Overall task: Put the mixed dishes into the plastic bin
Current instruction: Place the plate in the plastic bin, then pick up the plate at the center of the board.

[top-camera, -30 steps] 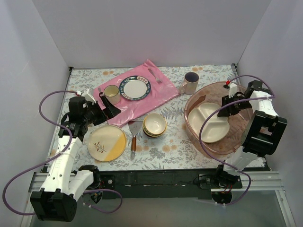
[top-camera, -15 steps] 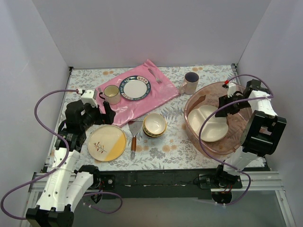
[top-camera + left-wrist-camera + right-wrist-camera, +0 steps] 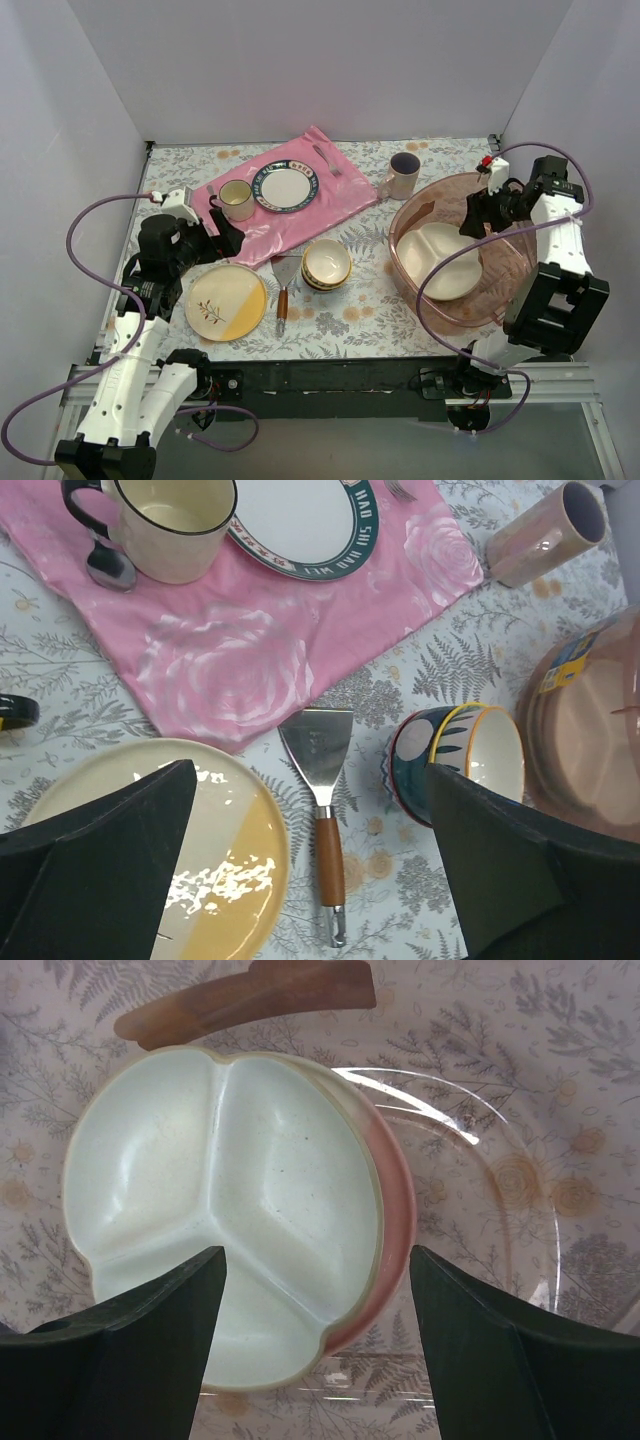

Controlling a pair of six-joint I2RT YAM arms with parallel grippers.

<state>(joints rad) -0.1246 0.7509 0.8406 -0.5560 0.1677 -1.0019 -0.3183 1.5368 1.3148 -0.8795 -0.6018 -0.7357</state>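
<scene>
The plastic bin point(image 3: 403, 214) stands at the right, with the cream divided plate point(image 3: 440, 262) lying flat inside it. My right gripper point(image 3: 478, 215) hangs open above the plate point(image 3: 220, 1210), touching nothing; in the right wrist view the gripper point(image 3: 315, 1250) has the plate below it. My left gripper point(image 3: 225, 238) is open and empty above the cream and yellow plate point(image 3: 226, 301). In the left wrist view the gripper point(image 3: 310, 770) hovers over that plate point(image 3: 190, 860) and the stacked bowls point(image 3: 470, 760). A pinkish mug point(image 3: 404, 175) stands behind the bin.
A wooden-handled spatula point(image 3: 283, 285) lies between the plate and the bowls. On the pink mat point(image 3: 290, 215) at the back sit a cream mug point(image 3: 236, 198) and a blue-rimmed white plate point(image 3: 285, 187). White walls close in three sides.
My right gripper has opened, let go of the divided plate and lifted almost straight up. The plate now rests in the bin. The left arm shifted slightly.
</scene>
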